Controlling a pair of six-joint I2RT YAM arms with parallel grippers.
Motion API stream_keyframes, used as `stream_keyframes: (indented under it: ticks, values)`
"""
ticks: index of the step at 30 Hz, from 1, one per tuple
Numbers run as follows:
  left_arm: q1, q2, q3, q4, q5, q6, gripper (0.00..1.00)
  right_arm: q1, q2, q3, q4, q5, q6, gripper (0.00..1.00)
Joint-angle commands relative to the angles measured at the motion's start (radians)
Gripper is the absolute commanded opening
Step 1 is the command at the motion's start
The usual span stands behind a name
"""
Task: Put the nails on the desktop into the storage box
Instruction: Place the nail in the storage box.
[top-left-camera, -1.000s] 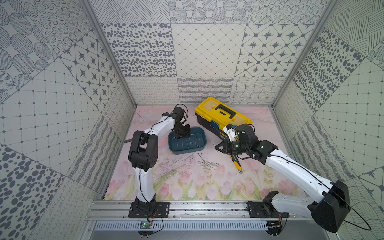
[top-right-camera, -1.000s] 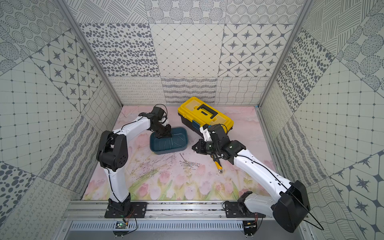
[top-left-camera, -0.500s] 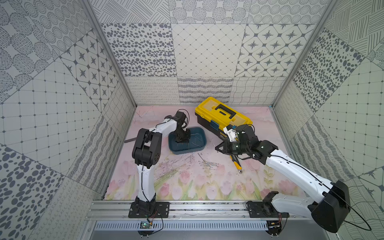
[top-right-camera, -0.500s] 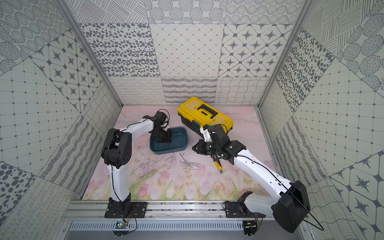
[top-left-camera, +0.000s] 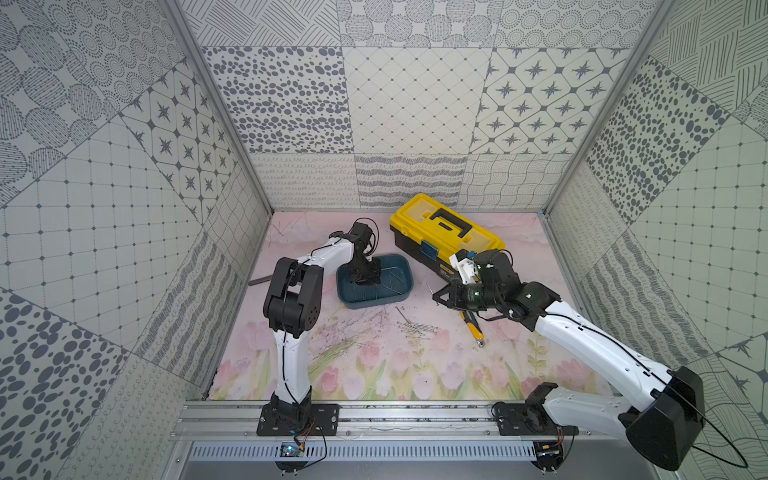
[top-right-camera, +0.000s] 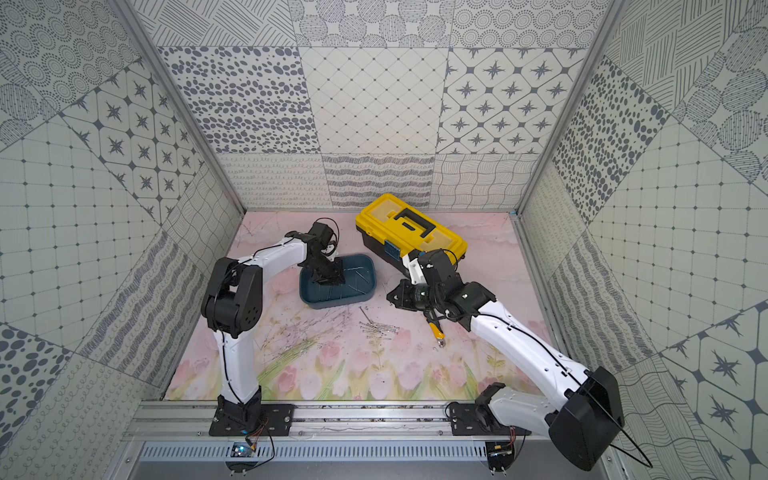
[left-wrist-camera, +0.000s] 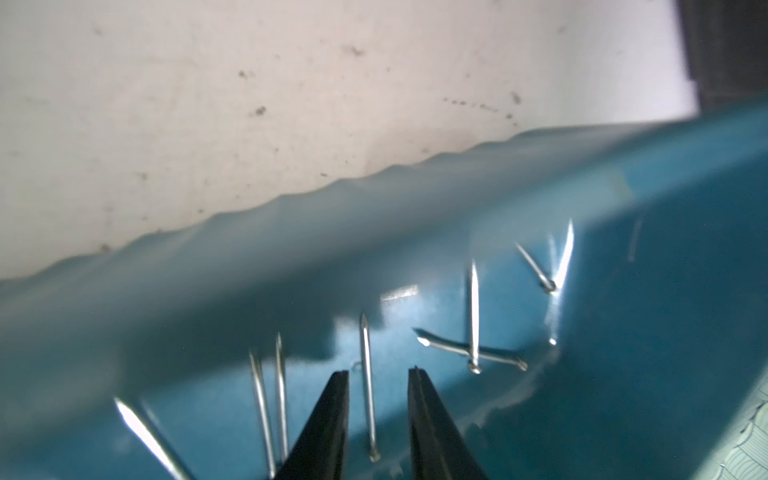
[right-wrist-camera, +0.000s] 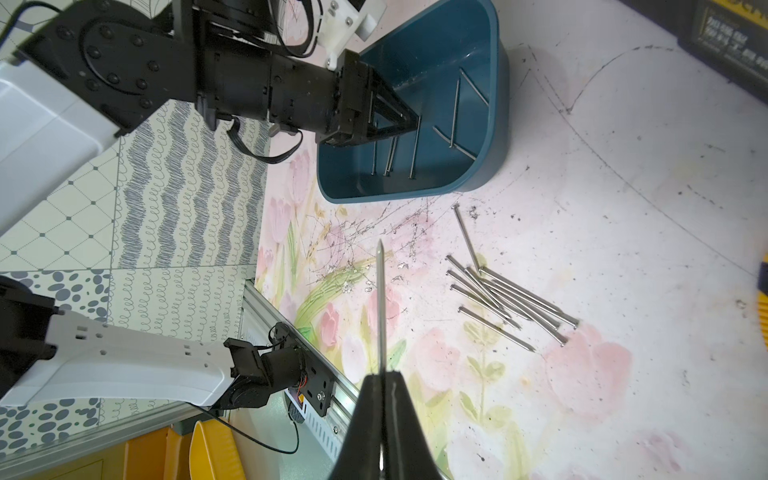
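The teal storage box (top-left-camera: 374, 304) (top-right-camera: 332, 303) stands on the tulip-printed desktop (top-left-camera: 374, 365). My left gripper (top-left-camera: 365, 280) (left-wrist-camera: 378, 372) reaches down into it, open. A nail (left-wrist-camera: 368, 386) lies loose on the box floor (left-wrist-camera: 602, 374) between the jaws, and several more nails (left-wrist-camera: 473, 316) lie around it. My right gripper (top-left-camera: 436, 297) (right-wrist-camera: 380, 374) hovers to the right of the box, shut on one nail (right-wrist-camera: 381, 307) that sticks out ahead of the fingertips. A heap of several nails (top-left-camera: 417, 329) (right-wrist-camera: 507, 299) lies on the desktop in front of the box.
A yellow-lidded black toolbox (top-left-camera: 446, 232) stands behind my right gripper. A yellow-and-black utility knife (top-left-camera: 473, 330) lies under the right forearm. A dark metal bar (top-left-camera: 259, 281) rests at the left wall. Patterned walls close in three sides.
My left gripper has dropped lower into the storage box and its jaws have opened, leaving a nail on the box floor. The right arm has held still with its nail.
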Motion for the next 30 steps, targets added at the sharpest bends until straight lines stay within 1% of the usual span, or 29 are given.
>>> stream_keyframes:
  ticks: [1, 4, 8, 15, 20, 25, 30]
  values:
    - [-0.004, -0.085, -0.009, -0.032, 0.035, -0.048, 0.30, 0.005, 0.025, 0.061, 0.021, 0.023, -0.028, 0.00]
    - [0.003, -0.159, -0.021, -0.036, 0.057, -0.086, 0.31, 0.007, 0.072, 0.103, 0.022, 0.028, -0.044, 0.00]
    - [0.035, -0.305, -0.076, -0.031, 0.112, -0.165, 0.32, 0.015, 0.158, 0.178, 0.022, 0.050, -0.074, 0.00]
    - [0.088, -0.559, -0.253, 0.007, 0.222, -0.245, 0.34, 0.035, 0.332, 0.317, 0.022, 0.061, -0.121, 0.00]
    - [0.095, -0.721, -0.373, 0.042, 0.304, -0.300, 0.37, 0.047, 0.465, 0.417, 0.022, 0.077, -0.136, 0.00]
    - [0.096, -0.875, -0.498, 0.100, 0.320, -0.384, 0.39, 0.063, 0.599, 0.513, 0.022, 0.112, -0.150, 0.00]
    - [0.099, -0.968, -0.546, 0.085, 0.320, -0.392, 0.40, 0.080, 0.713, 0.591, 0.021, 0.128, -0.156, 0.00]
